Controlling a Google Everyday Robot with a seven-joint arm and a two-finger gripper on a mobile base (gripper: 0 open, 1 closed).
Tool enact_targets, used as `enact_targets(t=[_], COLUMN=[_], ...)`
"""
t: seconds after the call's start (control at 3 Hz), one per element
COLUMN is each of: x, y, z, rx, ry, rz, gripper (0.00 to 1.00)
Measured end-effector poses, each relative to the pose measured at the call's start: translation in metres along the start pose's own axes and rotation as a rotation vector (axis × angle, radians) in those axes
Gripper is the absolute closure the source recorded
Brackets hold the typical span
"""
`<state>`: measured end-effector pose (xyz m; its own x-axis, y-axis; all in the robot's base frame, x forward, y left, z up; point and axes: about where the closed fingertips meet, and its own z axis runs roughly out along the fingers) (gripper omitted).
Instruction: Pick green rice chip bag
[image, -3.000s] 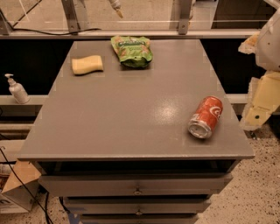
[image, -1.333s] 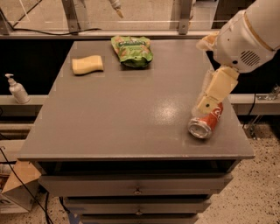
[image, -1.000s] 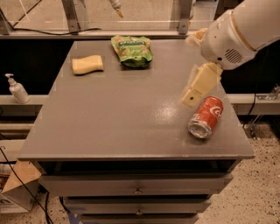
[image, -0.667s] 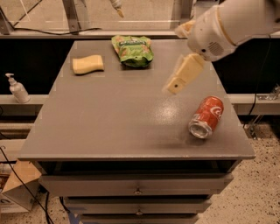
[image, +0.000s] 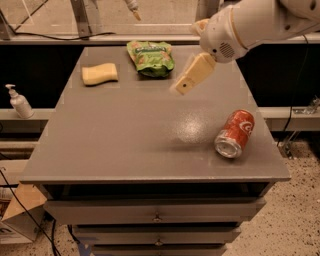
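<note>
The robot's cream-coloured hand (image: 184, 86) has swung in from the right edge of the grey counter (image: 125, 130). Three seconds ago it hung beside the counter's right side. Since then it has passed over the red soda can (image: 235, 133), which lies on its side near the front right corner, and travelled toward the far side. It now hangs above the far half of the counter, angled down and to the left and blurred by motion. I cannot tell whether the hand is open or closed. It appears to carry nothing.

Nothing on the counter has moved during that sweep. The crinkly bright-green rice chip bag (image: 150, 57) lies flat near the far edge, about midway across. The yellow sponge-like block (image: 100, 73) sits to its left, apart from it, and the can is where it was. I judge this to be the approach, well along but not complete.

The bag lies just to the left of the hand's tip and a little farther back, and the two do not touch. The hand looks to be above the counter rather than down at the bag's level. The reach would need a short move left and back, then a descent onto the bag. A white pump bottle (image: 19, 101) stands on a low ledge off the counter's left side, well clear of the work.
</note>
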<state>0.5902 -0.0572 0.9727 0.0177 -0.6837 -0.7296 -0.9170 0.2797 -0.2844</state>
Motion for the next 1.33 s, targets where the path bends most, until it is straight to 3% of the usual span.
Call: enact_targets(t=[0.33,0.67,1.0,1.33], x=[0.002,-0.007,-0.011,-0.007], y=[-0.001,-0.015,-0.047,-0.075], z=[0.003,0.026,0.052,0.075], rx=[0.034,0.091,0.174,0.22], ry=[0.016,-0.021,-0.075,-0.087], rz=[0.02,0.036,0.068,0.094], gripper=[0.0,0.0,0.0,0.0])
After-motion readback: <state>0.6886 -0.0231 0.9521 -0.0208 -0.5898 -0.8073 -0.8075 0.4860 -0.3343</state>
